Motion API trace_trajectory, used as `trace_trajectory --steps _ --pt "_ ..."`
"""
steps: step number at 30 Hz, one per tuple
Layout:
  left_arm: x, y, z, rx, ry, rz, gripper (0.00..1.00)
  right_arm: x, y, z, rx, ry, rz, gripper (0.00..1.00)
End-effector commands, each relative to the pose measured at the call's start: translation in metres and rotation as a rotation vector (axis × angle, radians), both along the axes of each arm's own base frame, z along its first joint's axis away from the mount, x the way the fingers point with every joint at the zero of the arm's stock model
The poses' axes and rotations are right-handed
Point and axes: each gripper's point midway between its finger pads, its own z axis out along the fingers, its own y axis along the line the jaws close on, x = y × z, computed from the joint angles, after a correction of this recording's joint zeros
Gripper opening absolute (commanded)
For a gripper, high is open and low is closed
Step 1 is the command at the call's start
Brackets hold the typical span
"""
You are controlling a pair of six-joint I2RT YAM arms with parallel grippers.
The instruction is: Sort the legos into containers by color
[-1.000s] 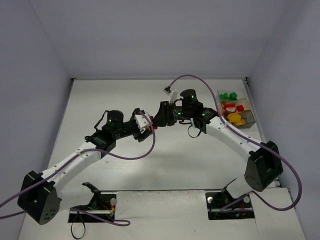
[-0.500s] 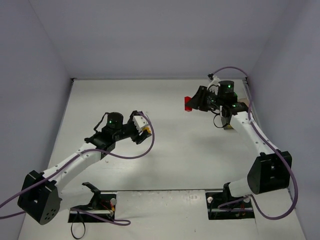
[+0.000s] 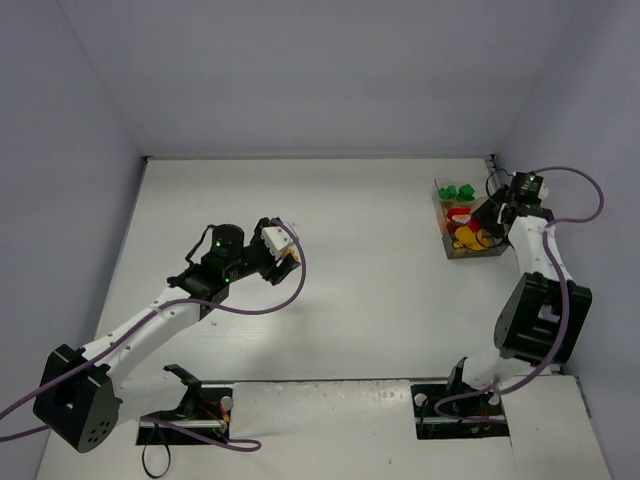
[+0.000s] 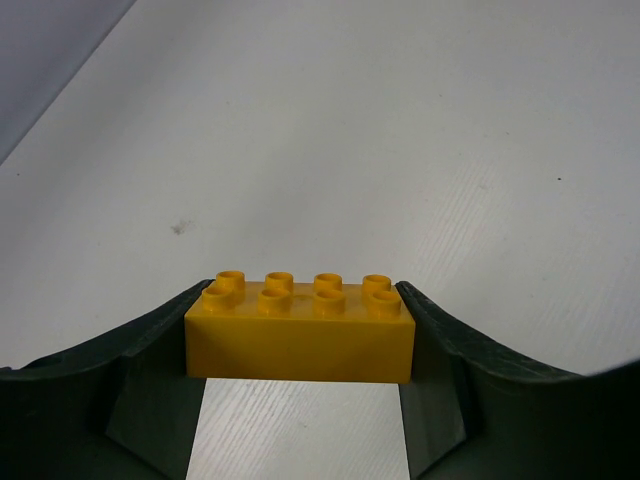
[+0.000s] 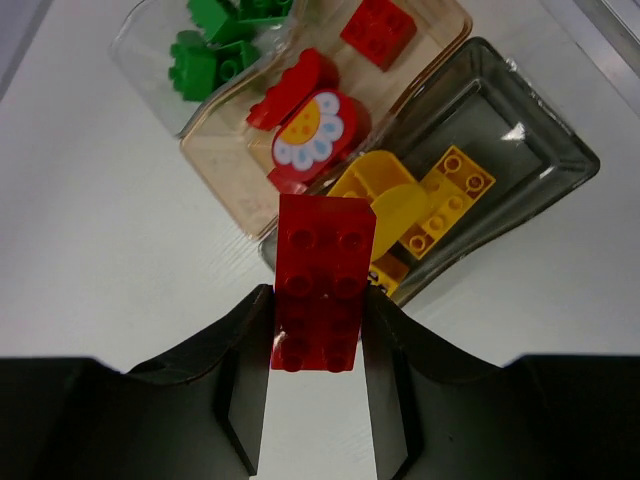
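Observation:
My left gripper (image 4: 303,300) is shut on an orange eight-stud brick (image 4: 300,335) and holds it above the bare table; in the top view it (image 3: 287,256) is left of centre. My right gripper (image 5: 320,300) is shut on a red eight-stud brick (image 5: 322,275), well above the clear three-compartment tray (image 5: 560,140). The tray holds green bricks (image 5: 215,45), a red brick (image 5: 378,28), a round red-yellow flower piece (image 5: 310,130) and yellow bricks (image 5: 440,195). In the top view the right gripper (image 3: 489,213) is at the tray (image 3: 497,248) at the far right.
The tray stands close to the right wall (image 3: 560,150). Purple cables (image 3: 300,290) loop off both arms. The arm bases (image 3: 190,400) sit at the near edge.
My right arm swung from the table's middle out to the far right with the red brick, ending over the tray. My left gripper stayed nearly still, holding the orange brick.

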Motion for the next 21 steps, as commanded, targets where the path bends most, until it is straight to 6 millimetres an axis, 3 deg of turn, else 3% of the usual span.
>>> trace_trajectory --steps 1,7,14,17,21 --pt "0.009 -0.002 0.043 -0.070 -0.108 0.024 0.09 0.034 -0.028 0.012 -0.017 -0.056 -0.113 0.00" --pt "0.008 -0.005 0.040 -0.066 -0.098 0.009 0.09 0.075 -0.047 0.005 0.017 -0.066 -0.173 0.02" --pt "0.008 -0.007 0.038 -0.061 -0.090 0.004 0.11 0.098 -0.053 -0.024 0.061 -0.027 -0.202 0.15" --pt "0.007 -0.008 0.036 -0.058 -0.086 -0.004 0.11 0.100 -0.053 -0.032 0.077 -0.014 -0.214 0.27" --pt "0.007 -0.010 0.034 -0.055 -0.086 -0.011 0.12 0.104 -0.055 -0.022 0.059 -0.039 -0.200 0.51"
